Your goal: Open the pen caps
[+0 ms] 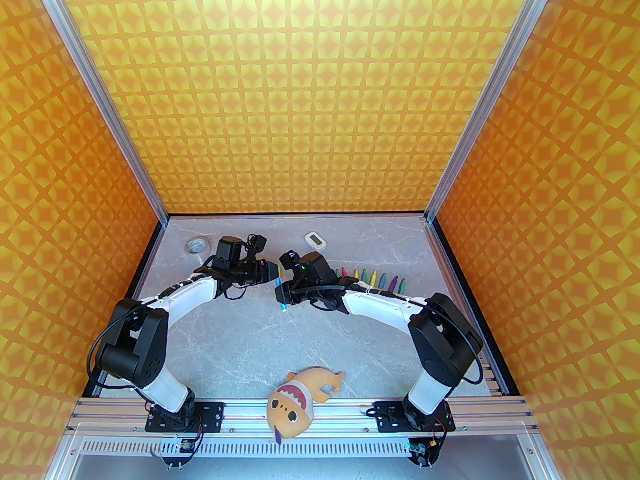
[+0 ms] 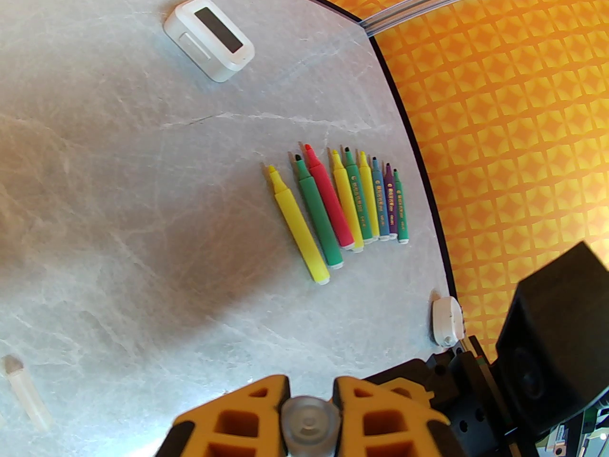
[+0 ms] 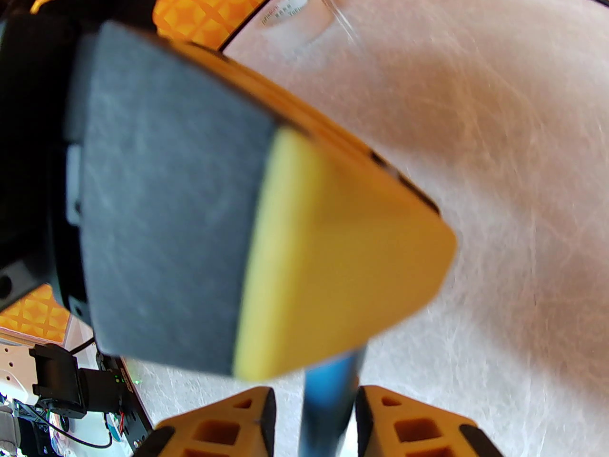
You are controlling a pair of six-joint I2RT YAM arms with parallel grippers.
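Left gripper [image 2: 310, 391] pinches the pen cap [image 2: 309, 425]; right gripper [image 3: 315, 395], slightly spread, flanks the blue pen [image 3: 331, 410]; its axis runs nearward from the cap.

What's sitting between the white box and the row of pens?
Nothing. In the left wrist view, the table is bare between the white box and the row of pens.
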